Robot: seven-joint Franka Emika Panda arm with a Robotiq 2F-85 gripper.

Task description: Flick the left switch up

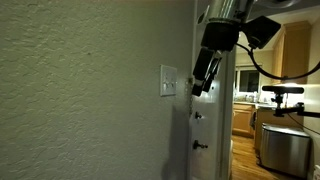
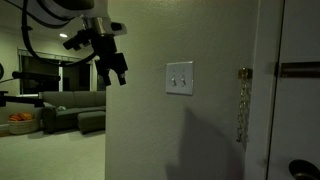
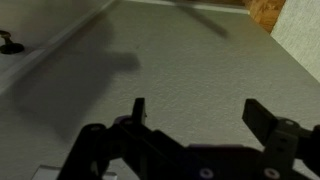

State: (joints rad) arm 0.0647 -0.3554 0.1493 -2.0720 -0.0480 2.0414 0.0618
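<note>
Gripper (image 3: 200,112) is open wide and holds nothing. Wrist view shows both fingers (image 3: 262,118) spread, w/ only bare textured wall (image 3: 170,50) between them. Only an edge of the switch plate in that view, so the cam isn't on target yet.

Switch plate (image 2: 180,77) is a white 2-toggle plate mounted on the wall, near the door (image 2: 295,90). Left switch (image 2: 175,77) is the toggle on the plate's left half as seen head-on. Too small to tell if it's up or down. In an exterior view the plate (image 1: 168,81) is seen edge-on, w/ the gripper (image 1: 204,78) near it, fingers angled down, not touching. From the head-on exterior view the gripper (image 2: 114,68) hangs off to the side of the plate, roughly level w/ it or a bit higher, clear gap between.

Step, as I judge it: approach/align phase, no contact w/ the toggle yet, task not done.

Next move prob needs: bring one fingertip in below the left toggle, close to the wall, then push upward. Narrowing the jaws first might help so the 2nd finger doesn't catch the right toggle. Risks: scraping the wall, hitting the wrong toggle.
</note>
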